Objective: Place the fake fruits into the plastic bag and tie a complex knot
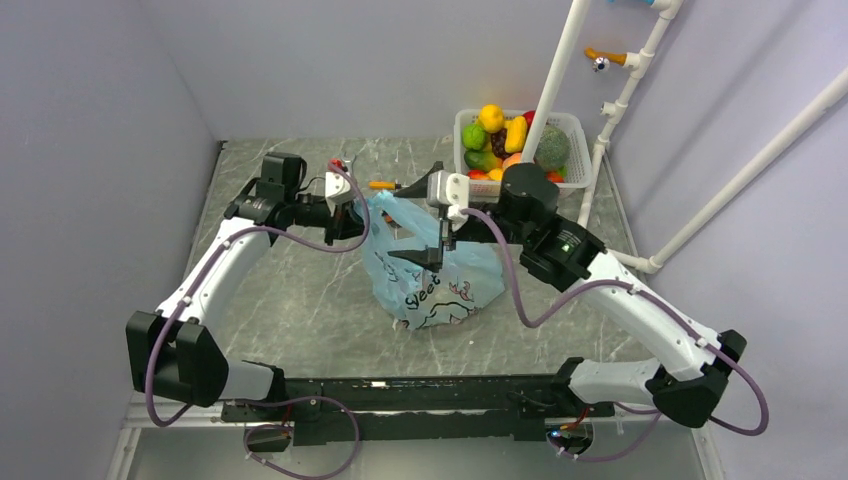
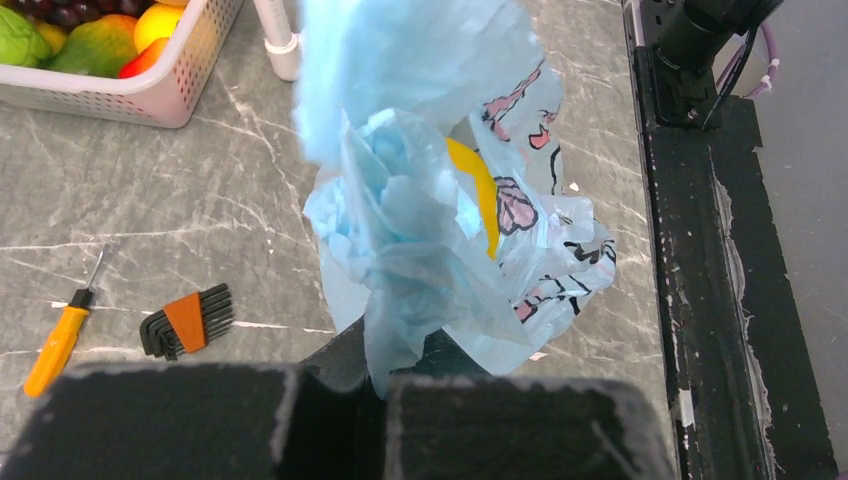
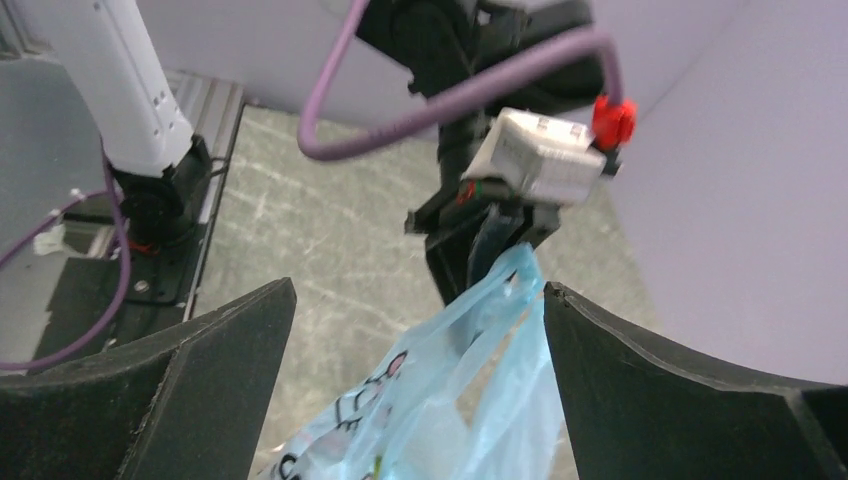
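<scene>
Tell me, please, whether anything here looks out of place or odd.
An orange-handled screwdriver and a fan of hex keys lie loose on the table near the plastic bag; tools have no part in bagging fruit.

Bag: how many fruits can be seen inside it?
1. A yellow fruit shows through the bag in the left wrist view. More may be hidden in its folds.

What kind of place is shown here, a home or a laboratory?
Probably a robot test cell, not a home: plain walls enclose a marble-look table, and hex keys lie beside a screwdriver.
</scene>
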Controlling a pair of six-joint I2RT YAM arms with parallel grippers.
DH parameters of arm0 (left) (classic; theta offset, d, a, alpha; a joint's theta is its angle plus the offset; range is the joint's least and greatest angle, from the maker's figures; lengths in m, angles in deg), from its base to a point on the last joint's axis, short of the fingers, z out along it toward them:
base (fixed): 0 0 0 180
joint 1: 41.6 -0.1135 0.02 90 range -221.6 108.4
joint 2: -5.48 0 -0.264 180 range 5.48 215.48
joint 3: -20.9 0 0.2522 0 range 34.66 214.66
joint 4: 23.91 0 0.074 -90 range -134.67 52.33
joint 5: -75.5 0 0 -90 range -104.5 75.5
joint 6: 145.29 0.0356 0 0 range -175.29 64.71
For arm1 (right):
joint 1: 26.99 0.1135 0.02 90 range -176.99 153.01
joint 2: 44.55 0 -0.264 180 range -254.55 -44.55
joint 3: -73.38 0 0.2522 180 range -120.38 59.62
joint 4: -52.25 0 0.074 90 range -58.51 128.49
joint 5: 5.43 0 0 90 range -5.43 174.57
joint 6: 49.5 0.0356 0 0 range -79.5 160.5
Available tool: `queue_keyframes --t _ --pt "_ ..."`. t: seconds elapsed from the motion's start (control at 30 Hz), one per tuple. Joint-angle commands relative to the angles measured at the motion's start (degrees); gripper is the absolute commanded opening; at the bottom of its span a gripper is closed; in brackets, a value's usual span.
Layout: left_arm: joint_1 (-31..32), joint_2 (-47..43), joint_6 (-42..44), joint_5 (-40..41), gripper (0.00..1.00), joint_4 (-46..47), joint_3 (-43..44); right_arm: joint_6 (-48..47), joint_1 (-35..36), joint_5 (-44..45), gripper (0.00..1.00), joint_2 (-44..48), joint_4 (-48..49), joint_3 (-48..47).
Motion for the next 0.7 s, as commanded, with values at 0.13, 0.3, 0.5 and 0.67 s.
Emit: queue_keyframes --t 0.13,0.3,0.5,0.67 --pt "-0.21 2.67 2.78 -0.86 0.0 -3.2 5.44 0.35 -3.34 3.96 0.99 -1.45 1.06 -9.95" --pt "-0.21 3.44 3.14 -1.07 0.0 -3.51 7.02 3.28 -16.93 -0.88 0.99 -1.69 -15.1 -6.95" --pt "0.03 4.17 4.11 -0.14 0.0 -4.35 8.57 6.65 -19.55 -4.13 0.99 -3.13 -19.52 0.02" --pt "1.92 3.68 7.52 2.39 0.0 -6.78 9.5 6.52 -20.36 -6.13 1.0 -4.58 -15.05 4.64"
